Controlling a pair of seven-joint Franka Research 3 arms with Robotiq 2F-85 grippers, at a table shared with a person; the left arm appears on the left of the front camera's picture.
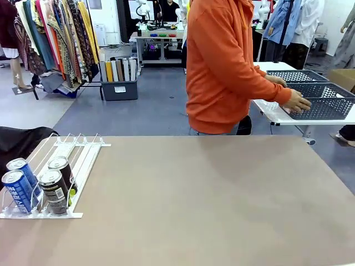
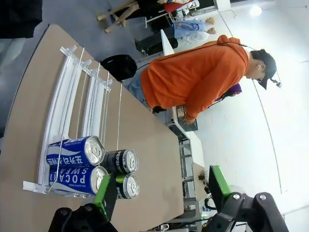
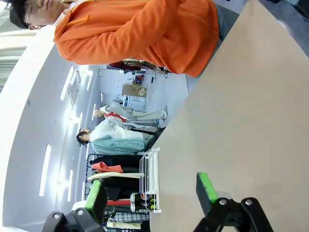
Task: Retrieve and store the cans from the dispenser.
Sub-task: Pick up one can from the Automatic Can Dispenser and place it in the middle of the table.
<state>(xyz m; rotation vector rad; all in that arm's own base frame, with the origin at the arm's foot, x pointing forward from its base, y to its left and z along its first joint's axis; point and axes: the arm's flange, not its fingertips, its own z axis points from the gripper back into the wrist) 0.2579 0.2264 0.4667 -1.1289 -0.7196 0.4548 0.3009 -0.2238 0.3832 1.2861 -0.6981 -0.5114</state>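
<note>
Holding fingers (image 2: 106, 195) wide apart on left gripper (image 2: 161, 191) and right gripper (image 3: 152, 195), gripping nothing. Hovering with cans (image 2: 123, 161) just beyond left pads, at dispenser (image 2: 91, 116) front lip. Judging first pick not yet begun; needing descent and closing around nearest dark can.

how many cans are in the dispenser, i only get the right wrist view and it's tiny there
Observer: Four, standing at the front lip of the dispenser: two blue cans on the left rails, two dark cans beside them.
Operator: is the left gripper on one
Observer: No. The left gripper is open and touches no can.
Operator: and the person's hands
Observer: Both hands are on a dark perforated basket on a white side table beyond ours.
</note>
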